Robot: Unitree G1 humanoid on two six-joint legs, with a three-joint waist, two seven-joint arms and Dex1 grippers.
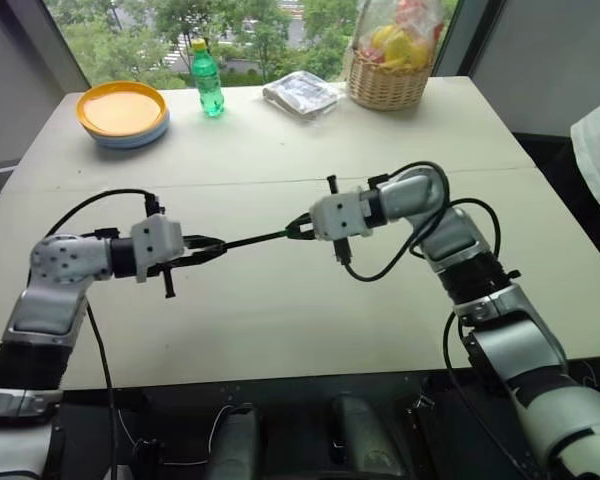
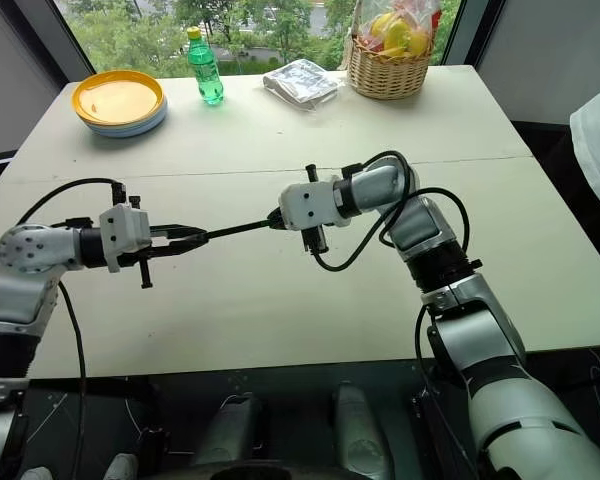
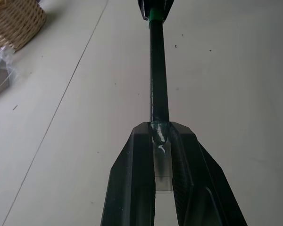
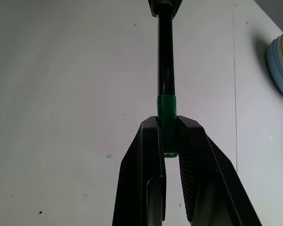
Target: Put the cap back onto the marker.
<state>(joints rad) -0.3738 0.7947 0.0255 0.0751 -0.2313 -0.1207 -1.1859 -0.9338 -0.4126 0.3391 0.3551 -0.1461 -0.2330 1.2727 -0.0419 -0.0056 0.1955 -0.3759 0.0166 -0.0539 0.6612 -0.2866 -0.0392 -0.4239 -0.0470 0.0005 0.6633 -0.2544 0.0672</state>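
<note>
The left end effector (image 1: 212, 245) is pinched on the clear cap at the tip end of the marker (image 1: 255, 238), its two black fingers (image 3: 132, 179) pressed against the clear plastic; the right end effector (image 1: 298, 229) is clamped on the marker's rear end, the small green cylinder squeezed between its finger pads (image 4: 193, 155); the two face each other above the middle of the surface (image 1: 280, 310), the right one at about 3 o'clock of the left; the marker runs between them as one straight dark line, held clear of the surface and rising slightly toward the right; in the right wrist view the marker's rear end is at the near end of the barrel, its green rim just past the fingertips, with the barrel leading on to the left end effector at the far end; whether the cap is pushed fully home I cannot tell.

Farther out, toward 12 o'clock along the far edge of the surface: a stack of plates (image 1: 122, 113) with an orange one on top at about 11 o'clock; a green drink bottle (image 1: 207, 79) just beside it; a clear-wrapped packet (image 1: 301, 94) near 12 o'clock; a wicker basket (image 1: 388, 84) of wrapped goods at about 1 o'clock.
</note>
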